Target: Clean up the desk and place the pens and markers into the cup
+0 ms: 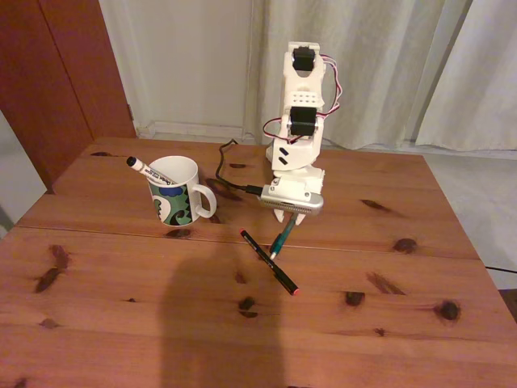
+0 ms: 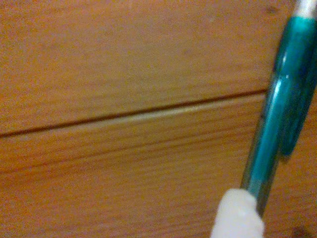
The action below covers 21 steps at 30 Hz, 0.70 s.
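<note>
On the reddish-brown desk (image 1: 121, 323) my gripper (image 1: 285, 219) hangs low at the middle, part open around the upper part of the teal-green pen (image 1: 281, 239). The pen slants down to the left, its tip close to the thin black pen (image 1: 268, 261) with red ends, which lies flat on the wood. In the wrist view the teal-green pen (image 2: 277, 114) runs along the right side, with one white fingertip (image 2: 237, 215) against it below the desk seam (image 2: 124, 116). The white patterned cup (image 1: 174, 194) stands at the left with the white marker (image 1: 149, 171) leaning inside it, black cap up.
A black cable (image 1: 230, 174) runs over the desk from behind the cup to the camera on the gripper. A curtain and a wall stand behind the desk. A dark shadow falls across the front middle of the wood.
</note>
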Tool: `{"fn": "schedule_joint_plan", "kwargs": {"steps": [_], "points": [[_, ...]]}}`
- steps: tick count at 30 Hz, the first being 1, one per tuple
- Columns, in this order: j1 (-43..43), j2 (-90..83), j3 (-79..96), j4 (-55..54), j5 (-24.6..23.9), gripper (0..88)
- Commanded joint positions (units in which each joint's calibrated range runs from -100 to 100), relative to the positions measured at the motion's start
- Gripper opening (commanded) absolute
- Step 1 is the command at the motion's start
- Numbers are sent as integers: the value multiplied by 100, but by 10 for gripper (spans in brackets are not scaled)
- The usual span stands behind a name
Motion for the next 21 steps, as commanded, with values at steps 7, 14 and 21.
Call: {"fn": "schedule_joint_plan", "kwargs": {"steps": [7, 14, 21], "points": [[-49, -81, 527, -715, 55, 127], [-49, -81, 852, -1111, 60, 127], [-9, -89, 1005, -1111, 196, 127]]}}
